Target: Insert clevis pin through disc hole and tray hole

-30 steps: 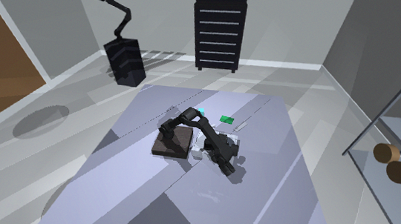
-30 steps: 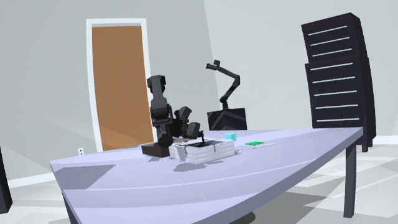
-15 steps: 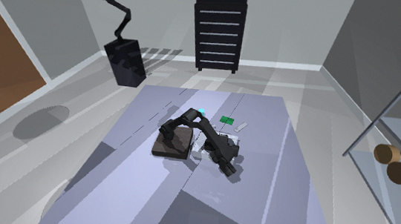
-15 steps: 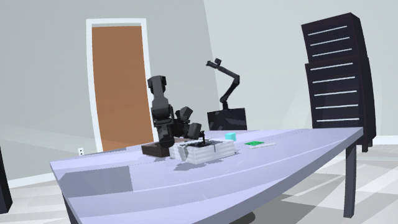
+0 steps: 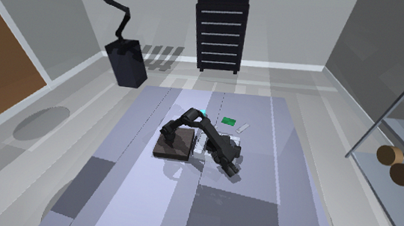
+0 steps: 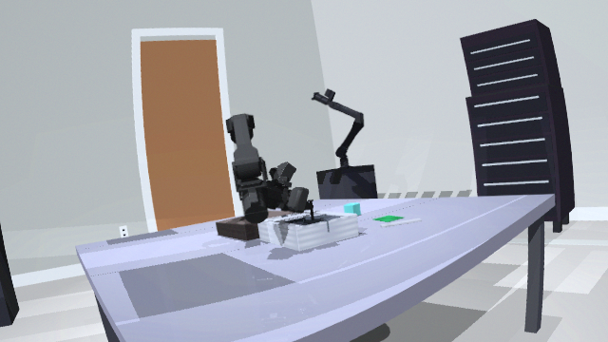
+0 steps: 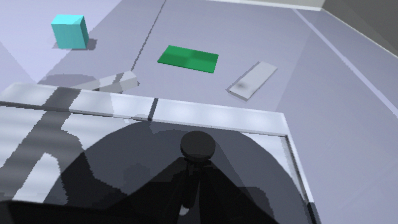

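- The gripper (image 6: 311, 203) (image 7: 193, 166) is closed on the steel clevis pin (image 7: 197, 145), at lower centre of the wrist view, head uppermost.
- Rigid and probably slick, the pin is best pinched on its shank, just below the head.
- The thin aluminium disc (image 7: 115, 160) lies in the rimmed tray (image 6: 328, 233) (image 7: 215, 116), lower centre; likely light, stiff, easily nudged.
- Count: one pin, one disc, one tray, one green plate (image 5: 228, 121) (image 6: 389, 218) (image 7: 189, 59), one cyan block (image 5: 203, 112) (image 6: 352, 209) (image 7: 70, 32).

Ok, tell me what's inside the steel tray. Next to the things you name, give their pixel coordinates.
The disc (image 7: 115, 165) lies in the tray (image 6: 328, 232) (image 7: 220, 116), with the gripper (image 7: 193, 166) above it, shut on the pin (image 7: 198, 146). Disc and fingers cover the tray's pin hole, so it can't be seen.
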You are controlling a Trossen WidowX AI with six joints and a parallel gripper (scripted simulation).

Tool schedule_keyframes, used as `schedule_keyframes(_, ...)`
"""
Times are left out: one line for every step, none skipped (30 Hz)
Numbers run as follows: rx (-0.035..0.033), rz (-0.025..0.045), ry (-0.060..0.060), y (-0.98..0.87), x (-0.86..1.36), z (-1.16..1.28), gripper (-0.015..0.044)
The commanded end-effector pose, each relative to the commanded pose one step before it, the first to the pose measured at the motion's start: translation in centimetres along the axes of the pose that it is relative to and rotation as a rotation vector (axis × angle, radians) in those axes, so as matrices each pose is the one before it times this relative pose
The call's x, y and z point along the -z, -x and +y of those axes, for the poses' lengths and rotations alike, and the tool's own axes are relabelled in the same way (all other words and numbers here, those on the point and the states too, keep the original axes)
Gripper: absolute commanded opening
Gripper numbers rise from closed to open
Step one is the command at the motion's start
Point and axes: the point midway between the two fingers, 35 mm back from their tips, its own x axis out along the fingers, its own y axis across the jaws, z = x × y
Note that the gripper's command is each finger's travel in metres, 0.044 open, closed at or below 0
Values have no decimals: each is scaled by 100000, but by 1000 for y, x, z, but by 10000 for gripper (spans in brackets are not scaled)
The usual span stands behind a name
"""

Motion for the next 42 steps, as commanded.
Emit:
schedule_keyframes(-220, 1040, -39, -25, 40, 222, 0)
schedule_keyframes(73, 96, 154, 12, 3, 10, 0)
schedule_keyframes(71, 66, 150, 15, 5, 10, 0)
schedule_keyframes(70, 33, 148, 16, 7, 10, 0)
schedule_keyframes(74, -5, 159, 18, 9, 13, 0)
schedule_keyframes(89, -23, 191, 22, 12, 18, 0)
schedule_keyframes(107, -55, 232, 28, 16, 25, 0)
schedule_keyframes(123, -70, 267, 32, 19, 29, 0)
schedule_keyframes(131, -70, 286, 32, 19, 29, 0)
schedule_keyframes(118, -64, 258, 31, 18, 26, 0)
schedule_keyframes(71, -67, 152, 30, 17, 17, 0)
schedule_keyframes(47, -85, 100, 28, 17, 13, 0)
schedule_keyframes(39, -105, 82, 28, 17, 10, 0)
schedule_keyframes(32, -136, 66, 27, 18, 5, 0)
schedule_keyframes(18, -165, 37, 27, 19, -3, 0)
schedule_keyframes(4, -200, 6, 28, 20, -10, 0)
schedule_keyframes(-5, -227, -12, 30, 22, -15, 0)
schedule_keyframes(18, -220, 40, 29, 21, -5, 0)
schedule_keyframes(56, -181, 123, 19, 16, 17, 0)
schedule_keyframes(51, -182, 110, 18, 15, 16, 0)
schedule_keyframes(6, -213, 11, 27, 20, -3, 0)
schedule_keyframes(-29, -251, -64, 35, 24, -14, 0)
schedule_keyframes(-31, -215, -70, 30, 21, -15, 0)
schedule_keyframes(-23, -162, -52, 22, 16, -12, 0)
schedule_keyframes(-23, -148, -53, 19, 14, -13, 0)
schedule_keyframes(-30, -157, -68, 20, 14, -16, 0)
schedule_keyframes(-39, -165, -89, 19, 14, -21, 0)
schedule_keyframes(-46, -159, -104, 17, 13, -24, 0)
schedule_keyframes(-50, -142, -114, 14, 11, -27, 0)
schedule_keyframes(-55, -128, -124, 12, 9, -30, 0)
schedule_keyframes(-56, -114, -127, 10, 8, -31, 0)
schedule_keyframes(-55, -96, -125, 6, 6, -32, 0)
schedule_keyframes(-56, -78, -128, 3, 3, -31, 0)
schedule_keyframes(-59, -61, -136, -1, 1, -32, 0)
schedule_keyframes(-64, -45, -146, -3, -1, -32, 0)
schedule_keyframes(-69, -28, -157, -4, -2, -31, 0)
schedule_keyframes(-78, -13, -177, -4, -2, -32, 0)
schedule_keyframes(-90, 1, -203, -5, -3, -34, 0)
schedule_keyframes(-102, 18, -228, -10, -6, -36, 0)
schedule_keyframes(-110, 41, -247, -15, -10, -38, 0)
schedule_keyframes(-120, 64, -266, -19, -12, -41, 0)
schedule_keyframes(-126, 87, -281, -21, -14, -44, 0)
